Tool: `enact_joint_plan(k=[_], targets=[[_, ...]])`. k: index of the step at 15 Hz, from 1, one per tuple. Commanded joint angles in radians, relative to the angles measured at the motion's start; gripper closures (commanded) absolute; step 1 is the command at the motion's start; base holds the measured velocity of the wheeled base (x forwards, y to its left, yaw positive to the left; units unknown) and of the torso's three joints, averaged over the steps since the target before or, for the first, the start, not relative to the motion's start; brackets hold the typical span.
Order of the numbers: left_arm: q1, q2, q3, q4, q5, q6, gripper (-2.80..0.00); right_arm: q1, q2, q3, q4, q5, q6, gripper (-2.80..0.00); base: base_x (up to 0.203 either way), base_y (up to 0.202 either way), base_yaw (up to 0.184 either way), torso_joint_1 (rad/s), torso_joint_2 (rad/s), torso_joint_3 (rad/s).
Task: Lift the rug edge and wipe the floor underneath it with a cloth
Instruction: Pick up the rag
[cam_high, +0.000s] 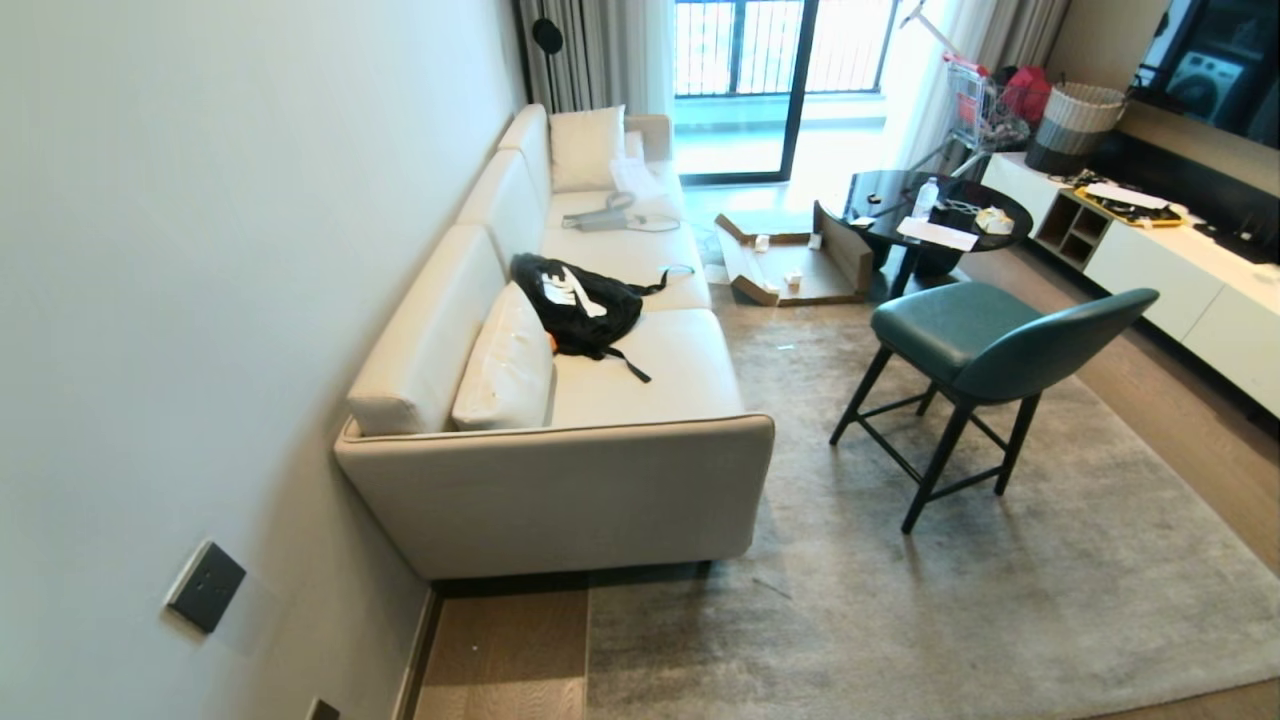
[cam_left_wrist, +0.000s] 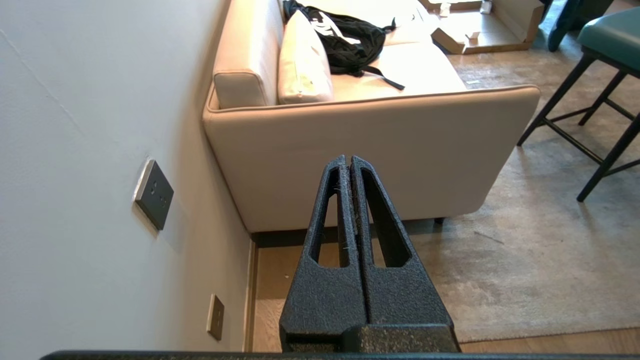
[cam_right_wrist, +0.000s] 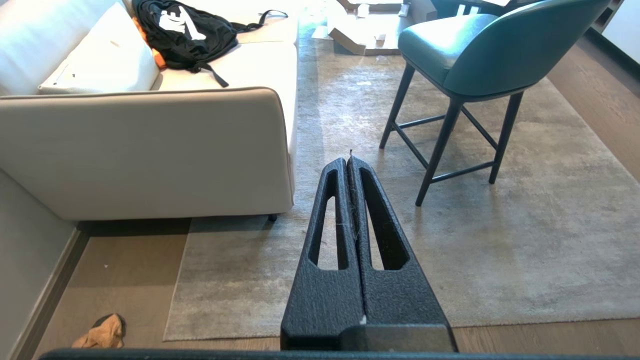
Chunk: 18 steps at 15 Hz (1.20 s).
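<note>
Rug edge (cam_right_wrist: 175, 280) lies flat on the floor (cam_right_wrist: 125, 270) beside the sofa (cam_right_wrist: 145, 150); the cloth (cam_right_wrist: 100, 332) sits crumpled near the wall. My left gripper (cam_left_wrist: 350, 160) and right gripper (cam_right_wrist: 348, 161) hang clenched, empty.

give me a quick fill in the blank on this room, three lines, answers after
1. The crumpled dark grey and tan cloth lies on the wood-plank ____.
2. The black backpack with white print rests on the beige ____.
3. The teal chair with dark legs stands on the grey ____.

Missing words: floor; sofa; rug
</note>
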Motion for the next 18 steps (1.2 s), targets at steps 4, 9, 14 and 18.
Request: enact_joint_plan(k=[4, 9, 14, 18], targets=[[0.0, 0.0, 0.0, 0.0, 0.0, 0.0, 0.0, 0.0, 0.001, 0.0, 0.001, 0.001, 0.004, 0.0, 0.0, 0.0, 0.0, 0.0, 0.0, 0.0], [0.0, 0.0, 0.0, 0.0, 0.0, 0.0, 0.0, 0.0, 0.001, 0.0, 0.0, 0.001, -0.002, 0.0, 0.0, 0.0, 0.0, 0.0, 0.0, 0.0], [0.0, 0.0, 0.0, 0.0, 0.0, 0.0, 0.0, 0.0, 0.001, 0.0, 0.003, 0.001, -0.032, 0.0, 0.0, 0.0, 0.0, 0.0, 0.0, 0.0], [0.0, 0.0, 0.0, 0.0, 0.0, 0.0, 0.0, 0.0, 0.001, 0.0, 0.003, 0.002, -0.032, 0.0, 0.0, 0.0, 0.0, 0.0, 0.0, 0.0]])
